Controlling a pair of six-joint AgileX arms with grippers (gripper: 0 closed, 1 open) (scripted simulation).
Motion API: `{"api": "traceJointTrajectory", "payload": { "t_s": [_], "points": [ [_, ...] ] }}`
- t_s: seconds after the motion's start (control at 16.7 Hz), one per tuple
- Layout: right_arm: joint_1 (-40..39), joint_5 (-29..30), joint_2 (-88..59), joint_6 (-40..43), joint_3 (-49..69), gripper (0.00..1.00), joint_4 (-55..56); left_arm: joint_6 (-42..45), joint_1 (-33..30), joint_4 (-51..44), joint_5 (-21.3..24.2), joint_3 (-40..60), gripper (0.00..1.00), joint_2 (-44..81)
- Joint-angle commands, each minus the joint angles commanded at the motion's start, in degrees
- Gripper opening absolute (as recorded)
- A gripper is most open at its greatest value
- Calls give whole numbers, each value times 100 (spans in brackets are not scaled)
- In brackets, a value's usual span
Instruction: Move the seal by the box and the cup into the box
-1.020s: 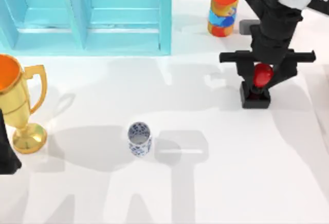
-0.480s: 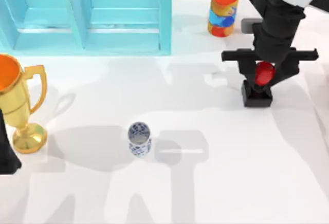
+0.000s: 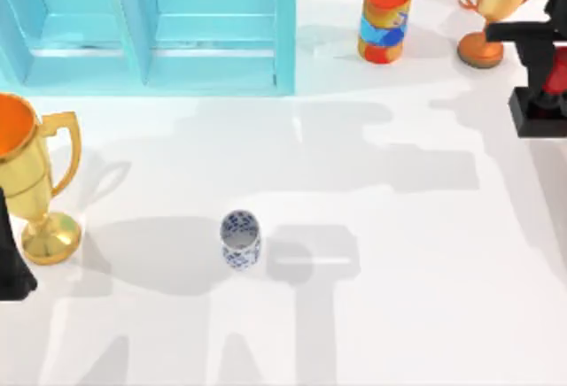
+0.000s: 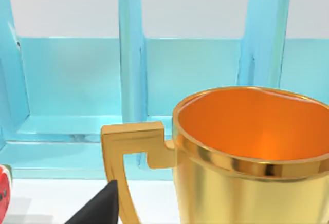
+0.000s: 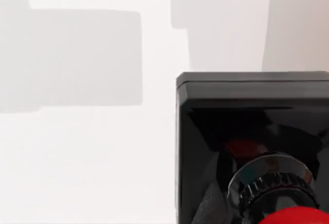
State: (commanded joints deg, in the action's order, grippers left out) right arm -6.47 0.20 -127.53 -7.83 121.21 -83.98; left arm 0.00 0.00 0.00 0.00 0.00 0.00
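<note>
The seal [image 3: 542,107], a black square block under a glossy red knob, hung at the table's three-o'clock edge, pinched in the right gripper [image 3: 549,85], well apart from the open turquoise box [image 3: 283,27] at eleven o'clock. The small white cup [image 3: 240,239] with blue floral pattern stood untouched near centre. Neither item was yet boxed, so both placements remained. The left gripper [image 3: 11,266] sat parked at nine o'clock beside a gold trophy [image 3: 31,173]; its opening cannot be told. No legible writing appeared.
</note>
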Motion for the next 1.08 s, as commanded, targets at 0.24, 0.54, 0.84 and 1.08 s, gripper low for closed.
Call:
{"api": "traceJointTrajectory", "payload": {
  "t_s": [0.24, 0.54, 0.84, 1.08],
  "points": [
    [86, 0, 56, 88, 66, 0, -96, 0, 0, 0, 0, 0, 100, 0],
    [-52, 8, 439, -26, -354, 0, 60, 0, 0, 0, 0, 0, 100, 0],
    [-257, 10, 1743, -218, -2062, 0, 283, 0, 0, 0, 0, 0, 100, 0],
    [-428, 12, 2793, -378, -3337, 0, 461, 0, 0, 0, 0, 0, 100, 0]
  ]
}}
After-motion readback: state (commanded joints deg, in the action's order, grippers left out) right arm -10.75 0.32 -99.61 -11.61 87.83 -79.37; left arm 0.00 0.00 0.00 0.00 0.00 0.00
